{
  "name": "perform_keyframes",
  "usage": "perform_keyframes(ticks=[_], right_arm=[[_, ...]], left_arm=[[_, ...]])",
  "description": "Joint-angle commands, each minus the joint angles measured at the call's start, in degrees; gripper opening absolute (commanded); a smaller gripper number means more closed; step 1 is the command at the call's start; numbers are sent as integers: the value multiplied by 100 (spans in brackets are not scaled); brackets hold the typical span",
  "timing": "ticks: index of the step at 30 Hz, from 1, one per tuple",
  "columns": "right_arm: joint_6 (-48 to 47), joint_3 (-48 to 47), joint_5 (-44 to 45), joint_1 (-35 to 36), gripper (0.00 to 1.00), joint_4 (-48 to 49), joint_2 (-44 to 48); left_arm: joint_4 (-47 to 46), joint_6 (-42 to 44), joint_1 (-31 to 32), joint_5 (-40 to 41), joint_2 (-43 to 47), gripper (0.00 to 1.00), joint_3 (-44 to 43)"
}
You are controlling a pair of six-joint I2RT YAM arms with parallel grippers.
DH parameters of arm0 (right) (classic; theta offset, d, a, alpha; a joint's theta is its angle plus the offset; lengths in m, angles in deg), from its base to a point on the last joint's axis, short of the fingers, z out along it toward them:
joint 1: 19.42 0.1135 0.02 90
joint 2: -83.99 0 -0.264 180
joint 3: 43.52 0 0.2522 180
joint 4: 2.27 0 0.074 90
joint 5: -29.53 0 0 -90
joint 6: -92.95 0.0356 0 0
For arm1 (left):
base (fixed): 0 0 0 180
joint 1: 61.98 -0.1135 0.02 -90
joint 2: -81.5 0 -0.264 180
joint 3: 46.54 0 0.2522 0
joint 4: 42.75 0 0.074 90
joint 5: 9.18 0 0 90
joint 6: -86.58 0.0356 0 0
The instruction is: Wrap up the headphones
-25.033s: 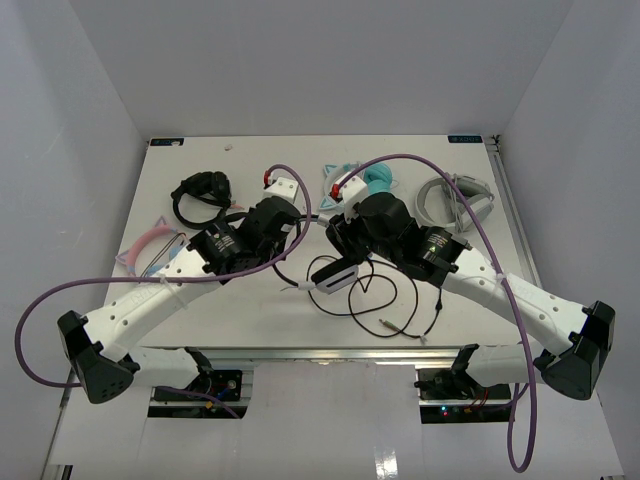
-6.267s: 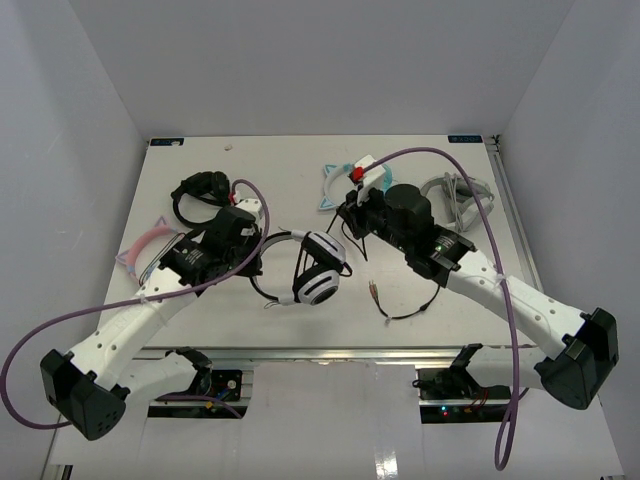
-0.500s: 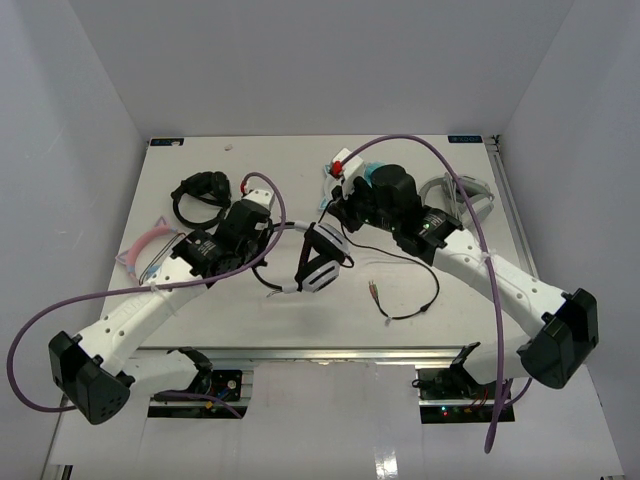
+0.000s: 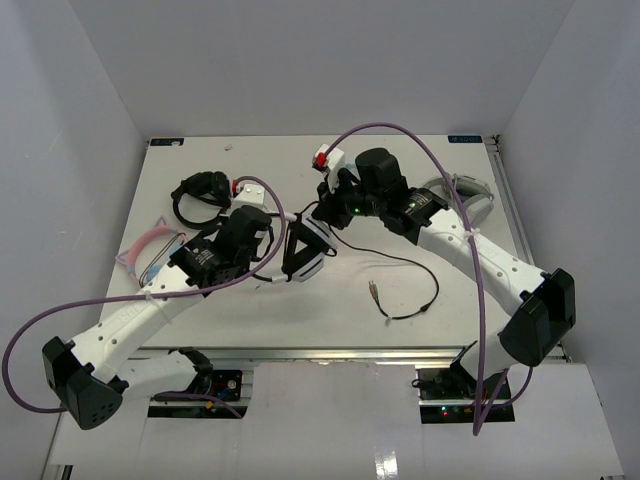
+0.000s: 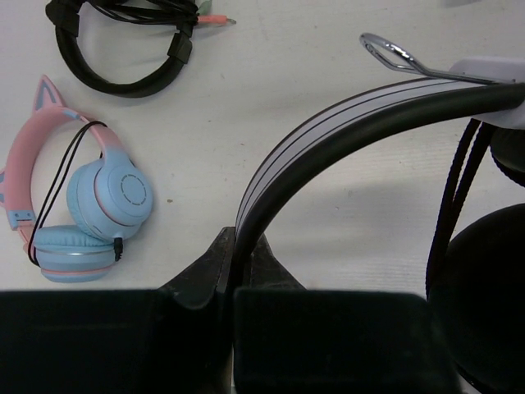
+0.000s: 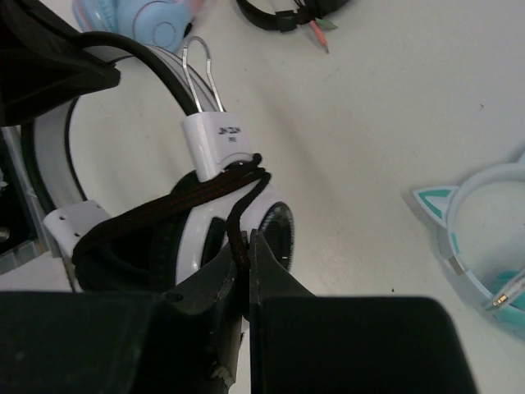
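White table point(image 4: 400, 170): matte, lies under both sets of fingers; pale walls point(image 4: 330, 60) close it in on three sides.
Headphones point(image 4: 305, 250): held between the two grippers, cups tilted.
Left gripper point(image 5: 236, 256): fingers clamped on the headband point(image 5: 328, 131), which arches up and away from the tips.
Right gripper point(image 6: 244, 246): fingers pinched together on the black cable point(image 6: 201, 195), strands crossing the cup just beyond the tips.
Pink-blue set point(image 5: 90, 197): flat on the table, left of the left fingers.
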Motion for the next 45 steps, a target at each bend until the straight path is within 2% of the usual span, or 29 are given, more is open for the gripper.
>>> perform_keyframes(ticks=[1,11,18,26,36,42,45], right_arm=[[175,-443,-1415,8,8,64,-194],[297,-821,-2626,1,8,152,-494],[560,-263,-3694,1,17,863,-428],[900,177,-3986,1,19,1368,-328],[1662,1008,-3878,52,20,2602,164],[2117,1893,-3269,259,18,3368,430],[2066,2055,-2771,402,15,3422,537]], left_arm=[[-468,-177,31,521,68,0,-114],[-464,-349,45,1276,42,0,-282],[-51,-836,48,1566,-136,0,-568],[391,-1319,44,1704,-228,0,-840],[1084,-2407,41,1879,-400,0,-1269],[965,-2874,42,1642,-227,0,-1142],[1017,-3143,47,1580,-187,0,-1158]])
